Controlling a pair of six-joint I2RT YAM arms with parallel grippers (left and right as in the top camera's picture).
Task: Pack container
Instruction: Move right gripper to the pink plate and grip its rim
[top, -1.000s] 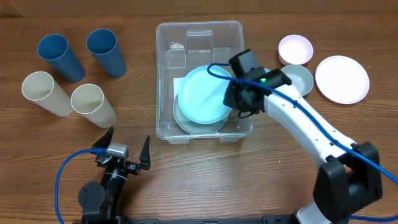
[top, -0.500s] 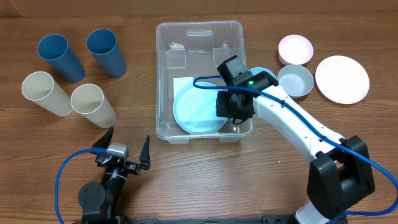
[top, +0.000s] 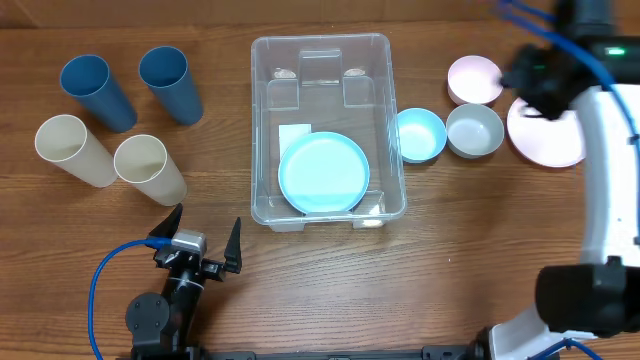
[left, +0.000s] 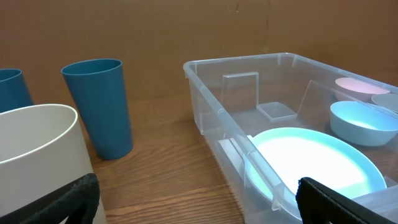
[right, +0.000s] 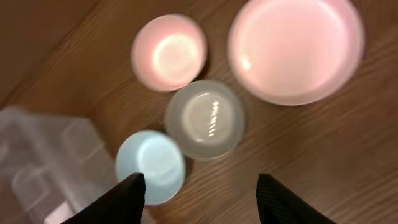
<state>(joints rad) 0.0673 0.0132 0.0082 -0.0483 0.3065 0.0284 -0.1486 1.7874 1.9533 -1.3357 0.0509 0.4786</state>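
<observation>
The large clear rectangular plastic bin (top: 260, 120) sits in the middle of the wooden bench (top: 450, 260), with a round light-blue plate (top: 323, 173) lying flat in its near end. The left hand (top: 206, 224) is low at the bench's near edge, its jaws spread wide and holding nothing (tall dark-blue cups (top: 172, 82) and cream cups (top: 70, 150) stand to the bin's left). The right hand (right: 202, 199) hangs above the small round bowls (right: 205, 118) to the right of the bin, fingers apart with nothing between them.
</observation>
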